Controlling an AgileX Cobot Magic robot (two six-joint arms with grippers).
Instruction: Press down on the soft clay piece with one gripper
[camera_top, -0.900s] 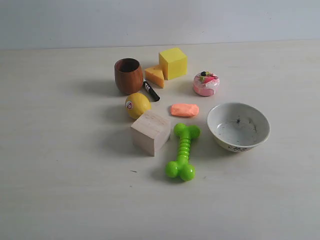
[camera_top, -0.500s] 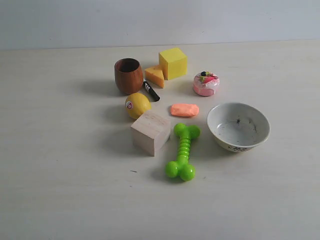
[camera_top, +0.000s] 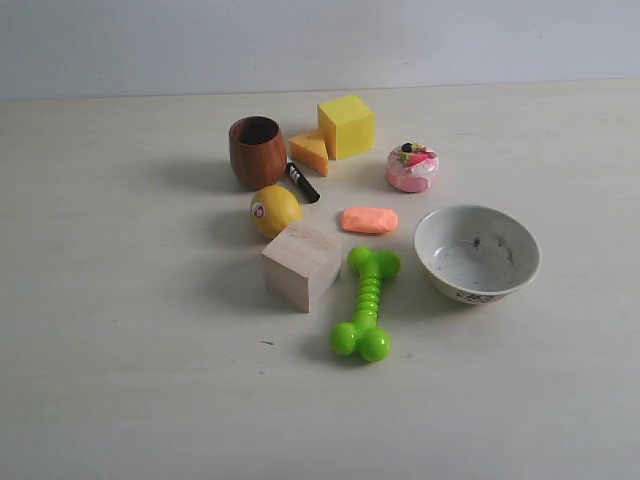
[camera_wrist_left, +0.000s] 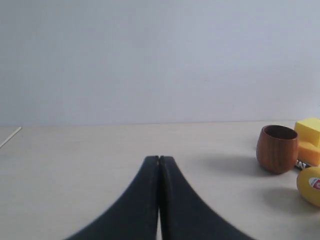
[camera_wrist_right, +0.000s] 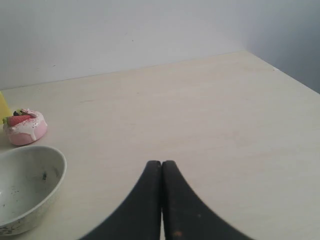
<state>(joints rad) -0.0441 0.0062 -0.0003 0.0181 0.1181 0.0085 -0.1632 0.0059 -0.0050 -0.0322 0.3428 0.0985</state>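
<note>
The soft clay piece (camera_top: 369, 220), a flat salmon-orange oblong, lies on the table between the yellow ball (camera_top: 275, 210) and the white bowl (camera_top: 477, 253), just behind the green bone toy (camera_top: 365, 303). Neither arm shows in the exterior view. In the left wrist view my left gripper (camera_wrist_left: 159, 159) is shut with nothing in it, low over bare table, away from the objects. In the right wrist view my right gripper (camera_wrist_right: 161, 163) is likewise shut and empty, off to the side of the bowl (camera_wrist_right: 26, 185). The clay appears in neither wrist view.
Around the clay stand a brown wooden cup (camera_top: 257, 151), an orange cheese wedge (camera_top: 310, 152), a yellow cube (camera_top: 346, 126), a pink cake toy (camera_top: 412, 167), a black marker (camera_top: 302, 182) and a pale wooden block (camera_top: 300, 265). The cup (camera_wrist_left: 277, 148) and ball (camera_wrist_left: 310, 185) also show in the left wrist view.
</note>
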